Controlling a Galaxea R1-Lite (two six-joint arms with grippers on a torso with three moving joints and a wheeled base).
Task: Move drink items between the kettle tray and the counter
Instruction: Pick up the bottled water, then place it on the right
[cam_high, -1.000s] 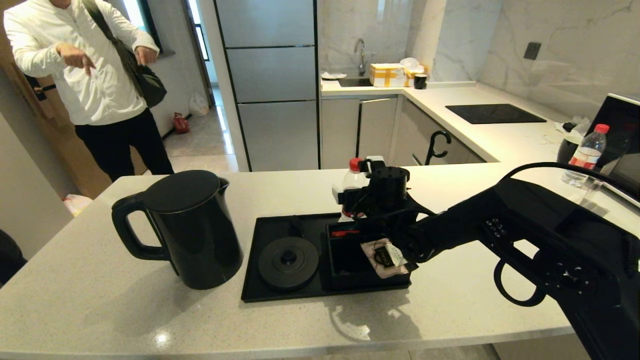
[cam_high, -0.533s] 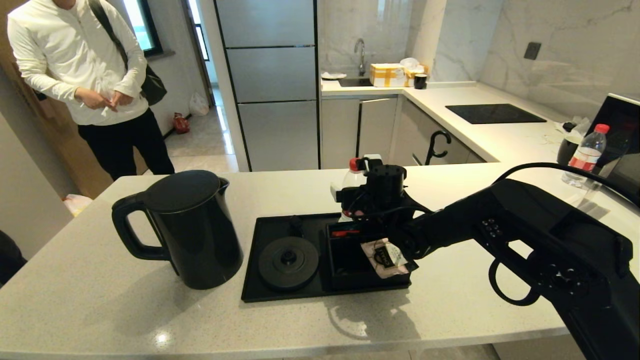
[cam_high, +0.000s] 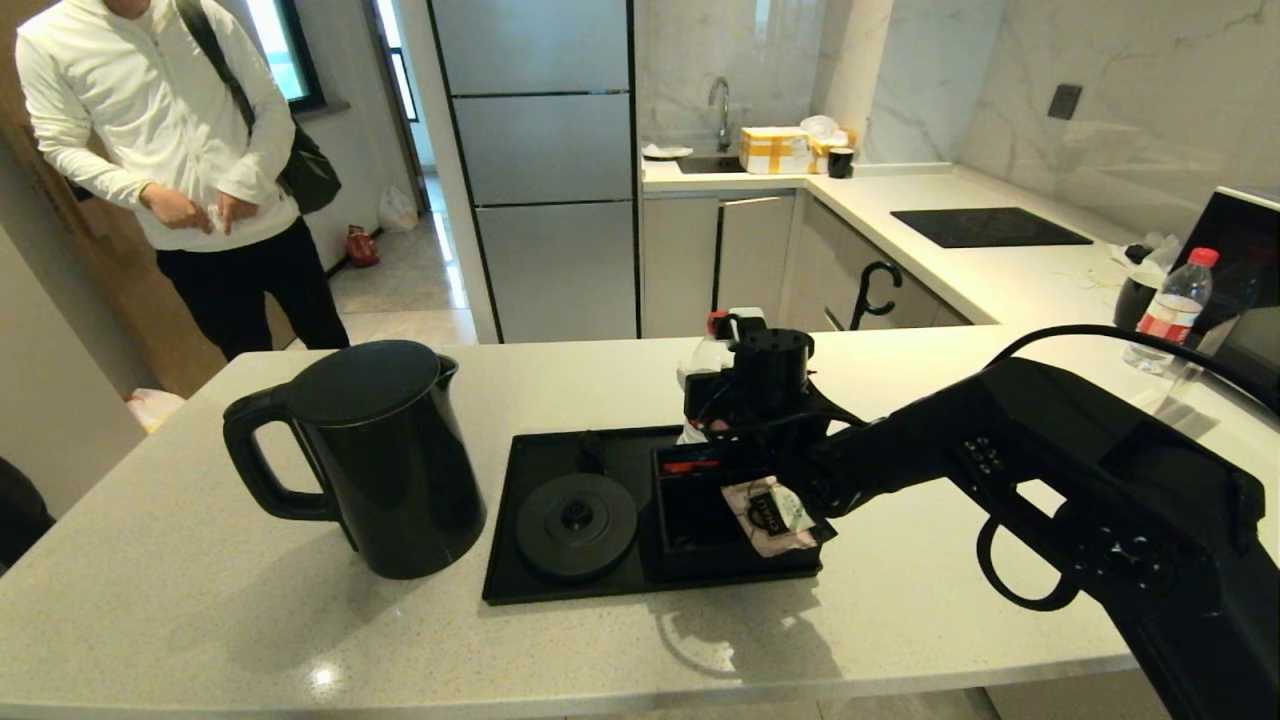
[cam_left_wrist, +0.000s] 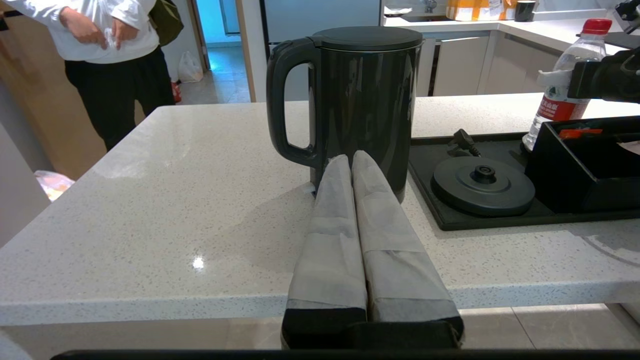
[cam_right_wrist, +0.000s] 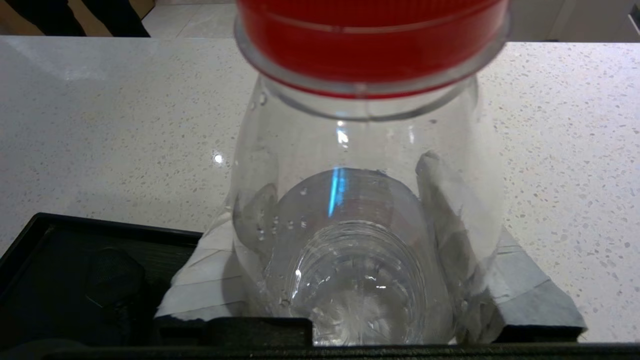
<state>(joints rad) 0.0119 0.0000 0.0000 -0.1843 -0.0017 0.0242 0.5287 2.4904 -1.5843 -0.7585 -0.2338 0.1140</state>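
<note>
Gripping the bottle (cam_right_wrist: 360, 225) on both sides, the right hand (cam_high: 712, 375) stands over the tray (cam_high: 530, 590). Left hand (cam_left_wrist: 352, 162) is pressed together, near the kettle (cam_left_wrist: 360, 105).

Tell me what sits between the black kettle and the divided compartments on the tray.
The round kettle base, bare on the tray, lies between the kettle and the compartments; head view shows it best.
</note>
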